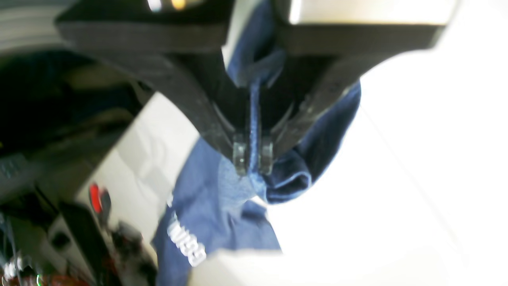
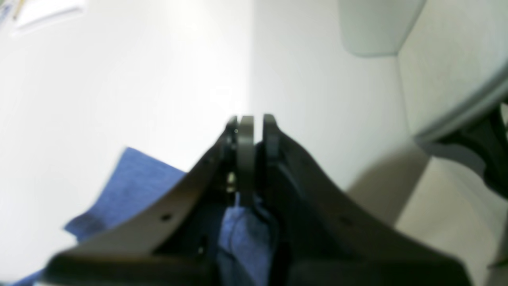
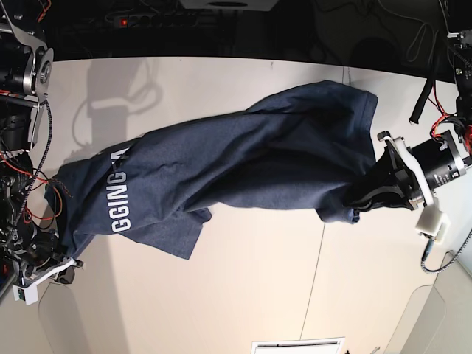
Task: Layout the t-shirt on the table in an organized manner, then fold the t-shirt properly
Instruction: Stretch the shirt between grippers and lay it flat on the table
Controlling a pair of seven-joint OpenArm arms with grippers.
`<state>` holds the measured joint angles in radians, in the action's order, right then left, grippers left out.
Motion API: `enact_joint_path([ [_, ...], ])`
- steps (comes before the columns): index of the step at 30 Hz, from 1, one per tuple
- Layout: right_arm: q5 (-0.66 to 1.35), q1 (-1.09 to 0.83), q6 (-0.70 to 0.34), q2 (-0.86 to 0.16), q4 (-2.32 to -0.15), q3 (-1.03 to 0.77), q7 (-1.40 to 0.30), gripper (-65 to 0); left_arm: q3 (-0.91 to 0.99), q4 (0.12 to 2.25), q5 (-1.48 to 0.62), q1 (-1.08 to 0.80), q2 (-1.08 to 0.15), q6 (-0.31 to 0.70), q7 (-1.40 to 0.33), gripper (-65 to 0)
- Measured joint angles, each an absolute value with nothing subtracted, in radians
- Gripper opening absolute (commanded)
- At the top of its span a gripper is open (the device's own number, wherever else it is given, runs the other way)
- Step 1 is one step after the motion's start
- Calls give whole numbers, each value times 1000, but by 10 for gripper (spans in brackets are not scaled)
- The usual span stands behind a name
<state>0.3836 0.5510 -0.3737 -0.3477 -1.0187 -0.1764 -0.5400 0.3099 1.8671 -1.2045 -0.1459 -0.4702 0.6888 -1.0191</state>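
The navy t-shirt (image 3: 243,158) hangs stretched across the off-white table (image 3: 251,295) between my two grippers, with white lettering (image 3: 122,195) near its left end. My left gripper (image 3: 363,200), on the right in the base view, is shut on a bunched edge of the shirt. In the left wrist view the fingertips (image 1: 240,153) pinch a fold of the t-shirt (image 1: 214,206). My right gripper (image 3: 57,259), low on the left, holds the other end. In the right wrist view its fingers (image 2: 246,135) are closed, with the t-shirt (image 2: 242,234) caught between them.
A thin dark seam (image 3: 317,258) crosses the table right of centre. A white sheet (image 3: 299,345) lies at the near edge. A power strip (image 3: 147,18) and cables sit beyond the far edge. Robot hardware stands at the left (image 3: 22,74) and right (image 3: 453,110) edges.
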Motion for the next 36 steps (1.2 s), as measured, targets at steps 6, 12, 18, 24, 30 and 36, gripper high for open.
enact_joint_path([
  [6,398,551,-373,-348,-1117,-176,-545,-650,403,1867,-1201,-118,-429,689,-989,-650],
  [12,379,551,-324,-349,-1179,-176,-559,-650,437,1867,-1013,-54,-426,693,-850,-650],
  [18,373,551,-313,-349,-1201,-176,-570,-650,438,1867,-862,-13,-426,636,-781,-650],
  [24,369,558,-294,-316,-1200,-176,-585,-650,384,1741,-790,75,-427,637,-697,-650],
  [30,308,691,-286,-231,-1053,-108,-511,-650,187,1369,-673,332,-424,630,-643,-650],
  [36,229,921,-284,-198,-820,-30,-442,-650,97,1050,-643,648,-424,630,-598,-650],
])
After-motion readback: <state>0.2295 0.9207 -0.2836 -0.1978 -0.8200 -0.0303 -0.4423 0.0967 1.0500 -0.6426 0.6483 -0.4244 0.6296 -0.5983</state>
